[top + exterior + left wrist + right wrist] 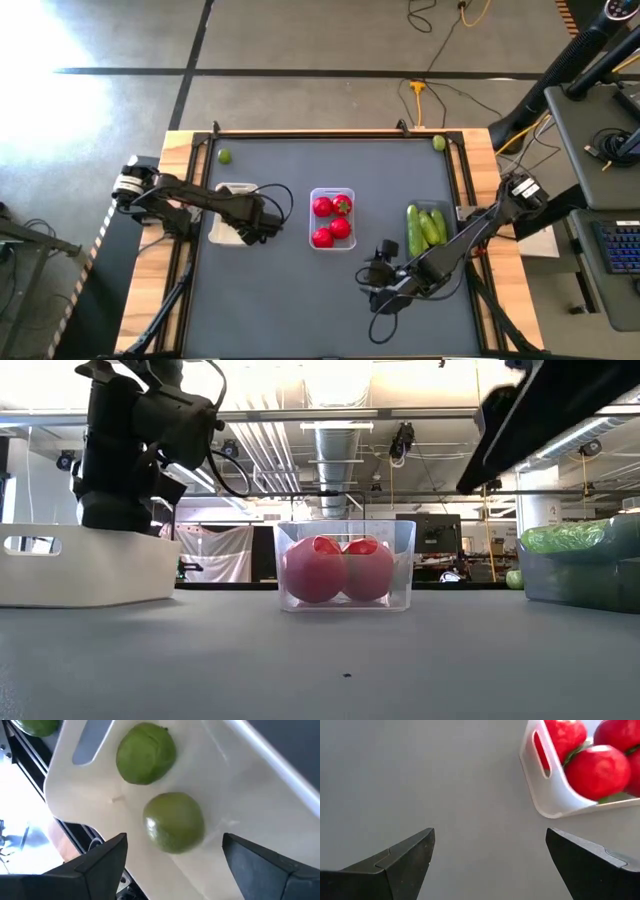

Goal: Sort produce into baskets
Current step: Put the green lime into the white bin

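Produce: limes (173, 822) two in white basket (226, 232), left-centre of high view; two loose limes (225, 156) at table's upper corners. Step judged: lime drop-off; next, fetch a stray lime. Left gripper (172, 865) spread wide, empty, over white basket. Right gripper (490, 865) spread, empty, above bare table, lower centre

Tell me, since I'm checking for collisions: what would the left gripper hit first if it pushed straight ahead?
Probably the nearer lime: it lies in the white basket right ahead of the open left gripper. A second lime lies beyond. Depth is hard to judge.
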Robot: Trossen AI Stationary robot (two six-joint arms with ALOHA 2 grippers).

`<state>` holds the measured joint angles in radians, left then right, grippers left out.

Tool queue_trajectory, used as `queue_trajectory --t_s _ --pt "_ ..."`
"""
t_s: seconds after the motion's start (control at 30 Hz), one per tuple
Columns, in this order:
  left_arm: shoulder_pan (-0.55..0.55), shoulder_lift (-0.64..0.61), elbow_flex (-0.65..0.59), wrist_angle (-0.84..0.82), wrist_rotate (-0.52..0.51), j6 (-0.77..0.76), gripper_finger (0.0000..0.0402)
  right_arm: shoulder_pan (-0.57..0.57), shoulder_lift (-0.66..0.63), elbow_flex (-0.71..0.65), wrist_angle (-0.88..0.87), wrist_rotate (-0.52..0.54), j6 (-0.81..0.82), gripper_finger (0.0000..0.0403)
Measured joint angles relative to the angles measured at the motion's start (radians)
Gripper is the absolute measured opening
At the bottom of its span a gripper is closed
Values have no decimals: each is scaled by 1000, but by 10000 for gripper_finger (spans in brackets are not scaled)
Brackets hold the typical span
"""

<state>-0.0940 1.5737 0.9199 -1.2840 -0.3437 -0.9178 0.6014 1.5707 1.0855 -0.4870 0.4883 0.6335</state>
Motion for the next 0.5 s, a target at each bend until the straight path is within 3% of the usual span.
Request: queue_trajectory --t_s 0.23,0.33,0.43,0.5 --pt "-21 -21 22 -122 42 -9 310 -8 -10 203 -369 93 -6 375" --pt "-47 -49 74 -167 44 -29 310 -44 -11 276 -585 84 40 375" --pt "-84 -81 145 -164 -4 -37 310 -94 -13 296 -787 82 108 375" --pt "-113 -98 199 -157 -88 -56 310 -139 -21 288 -905 80 162 375"
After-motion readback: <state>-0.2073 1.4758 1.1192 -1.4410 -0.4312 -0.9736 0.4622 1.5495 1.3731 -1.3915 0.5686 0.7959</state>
